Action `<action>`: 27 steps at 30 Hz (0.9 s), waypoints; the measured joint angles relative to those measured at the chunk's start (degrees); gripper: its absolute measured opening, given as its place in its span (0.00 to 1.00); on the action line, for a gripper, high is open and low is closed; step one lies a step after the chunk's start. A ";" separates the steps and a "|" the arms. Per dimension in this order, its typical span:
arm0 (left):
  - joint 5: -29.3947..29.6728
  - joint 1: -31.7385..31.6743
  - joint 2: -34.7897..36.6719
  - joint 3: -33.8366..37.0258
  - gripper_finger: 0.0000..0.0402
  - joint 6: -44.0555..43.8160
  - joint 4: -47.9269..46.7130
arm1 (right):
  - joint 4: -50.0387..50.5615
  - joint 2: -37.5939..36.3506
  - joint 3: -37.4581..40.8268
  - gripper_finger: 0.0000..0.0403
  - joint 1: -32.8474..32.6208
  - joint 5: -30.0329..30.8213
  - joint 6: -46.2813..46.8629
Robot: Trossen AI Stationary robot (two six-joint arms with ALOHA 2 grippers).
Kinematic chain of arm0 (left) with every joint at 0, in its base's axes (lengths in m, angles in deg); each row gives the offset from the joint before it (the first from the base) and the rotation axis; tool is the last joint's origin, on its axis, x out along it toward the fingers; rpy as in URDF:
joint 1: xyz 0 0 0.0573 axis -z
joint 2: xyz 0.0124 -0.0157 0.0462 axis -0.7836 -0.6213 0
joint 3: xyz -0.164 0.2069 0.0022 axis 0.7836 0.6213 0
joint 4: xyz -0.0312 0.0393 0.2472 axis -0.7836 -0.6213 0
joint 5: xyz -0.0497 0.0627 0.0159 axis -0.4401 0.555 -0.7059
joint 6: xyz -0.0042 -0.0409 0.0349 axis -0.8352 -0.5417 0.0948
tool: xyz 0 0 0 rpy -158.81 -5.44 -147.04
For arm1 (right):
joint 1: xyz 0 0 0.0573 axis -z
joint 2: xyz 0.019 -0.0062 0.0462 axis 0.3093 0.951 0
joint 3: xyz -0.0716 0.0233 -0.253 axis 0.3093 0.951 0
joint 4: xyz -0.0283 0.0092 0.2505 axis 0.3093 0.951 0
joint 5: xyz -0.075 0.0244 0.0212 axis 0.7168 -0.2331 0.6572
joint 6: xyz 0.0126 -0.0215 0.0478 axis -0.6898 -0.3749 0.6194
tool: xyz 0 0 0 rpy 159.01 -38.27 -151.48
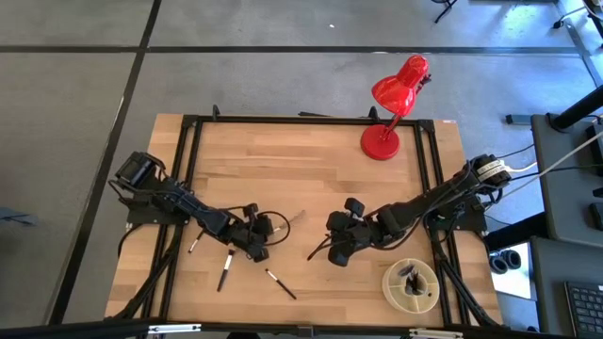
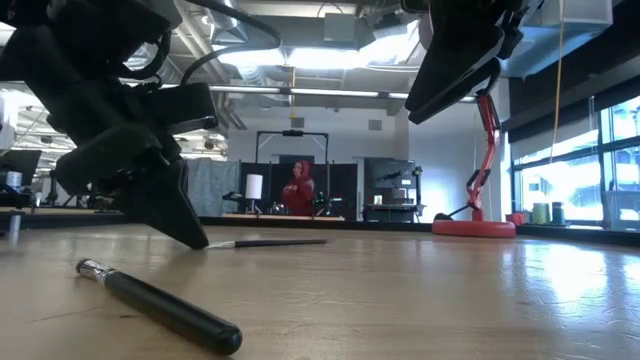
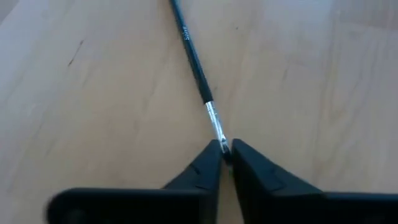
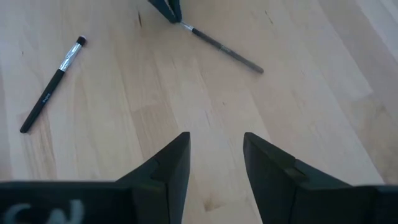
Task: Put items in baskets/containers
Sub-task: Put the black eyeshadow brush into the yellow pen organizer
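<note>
I see a pale wood table (image 1: 283,169) with a red lamp (image 1: 391,104) at its far edge and the dish (image 1: 411,284) on the near side of the lamp. My left gripper (image 3: 225,158) is clamped on a brush (image 3: 196,62) lying flat, left of the dish. My right gripper (image 4: 214,155) hangs with fingers apart, between that brush and the dish. Three more brushes (image 1: 226,270) lie loose. Beyond the table, a person in red (image 2: 298,188) stands in an open workshop.

Bare wood (image 1: 283,160) — lamp (image 1: 388,113) beyond.
</note>
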 joint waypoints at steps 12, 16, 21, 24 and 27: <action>0.19 0.73 3.72 -0.21 0.00 8.72 -2.88 | -0.33 0.00 0.01 0.37 0.00 0.37 0.25; -0.25 2.22 6.79 -2.77 0.01 16.73 -3.17 | -7.77 0.50 2.48 0.37 0.00 4.04 -1.83; -10.01 2.29 7.00 -5.28 0.00 17.99 -2.96 | -29.17 1.93 8.07 0.38 1.24 -3.43 -12.47; -11.05 2.35 6.22 -6.07 0.00 20.64 -2.38 | -44.05 4.21 11.05 0.41 3.29 -10.53 -14.72; -8.54 3.12 4.61 -6.14 0.00 26.85 -2.34 | -52.42 7.74 12.16 0.47 5.93 -17.49 -11.95</action>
